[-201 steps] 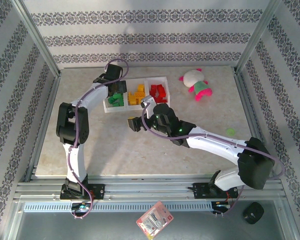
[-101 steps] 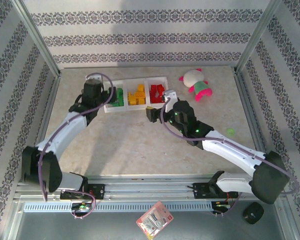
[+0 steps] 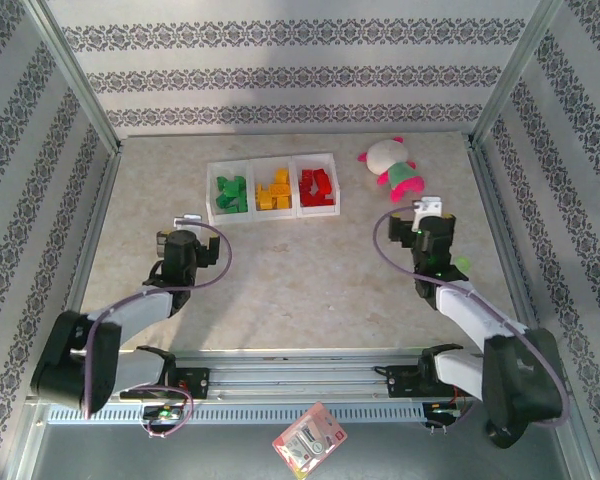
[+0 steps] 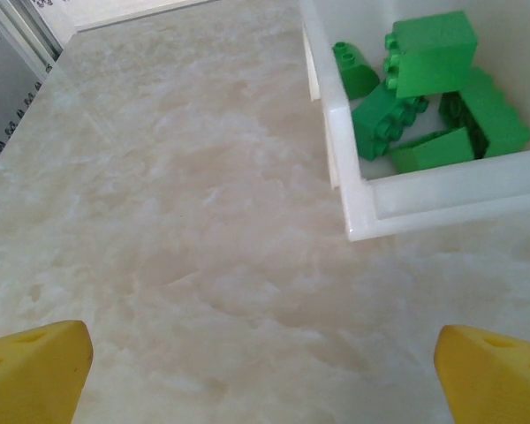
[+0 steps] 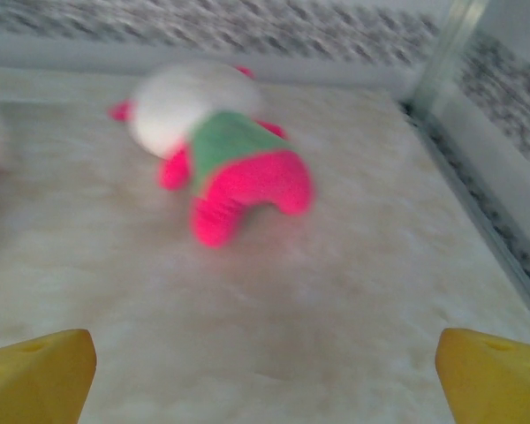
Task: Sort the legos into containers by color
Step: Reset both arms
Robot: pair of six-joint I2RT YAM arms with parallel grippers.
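Near the front, the left gripper (image 4: pixel 263 375) and right gripper (image 5: pixel 265 375) are moving in the air, fingers wide open, holding nothing. That fits, because the job looks done. Farther back, the legos (image 3: pixel 273 190) lie in the tray (image 3: pixel 275 215): green, yellow and red, each in its own box. The toy (image 3: pixel 392 168) lies beside the tray.

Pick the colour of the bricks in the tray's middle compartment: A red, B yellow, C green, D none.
B: the top view shows yellow bricks in the middle of the tray, between green bricks and red bricks.
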